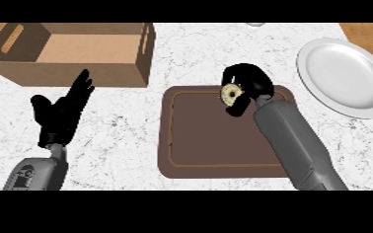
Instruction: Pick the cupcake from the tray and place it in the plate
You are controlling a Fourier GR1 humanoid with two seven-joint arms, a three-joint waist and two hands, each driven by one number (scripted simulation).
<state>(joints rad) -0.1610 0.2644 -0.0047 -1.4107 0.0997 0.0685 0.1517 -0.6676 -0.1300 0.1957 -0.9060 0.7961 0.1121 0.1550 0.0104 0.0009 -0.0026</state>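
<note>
While my right black hand [246,81] curls over the small round cupcake with its pale wrapper and dark centre [231,94], the relation that matters is where the white oval plate [342,76] lies from it: off to my right and a little farther from me, close to the tray, with a little bare marble counter [193,54] between them. The cupcake sits at the middle of the far side of the dark brown rectangular tray [211,138], tipped so its round face shows toward me, and my fingers and thumb are wrapped round it; whether it has left the tray surface I cannot tell. My right hand is plainly the nearer one. My left black hand [62,111] rests with fingers straight and up at the left, beside the open brown cardboard box [73,54], holding nothing. I judge the carry will run rightward over the tray's edge.
</note>
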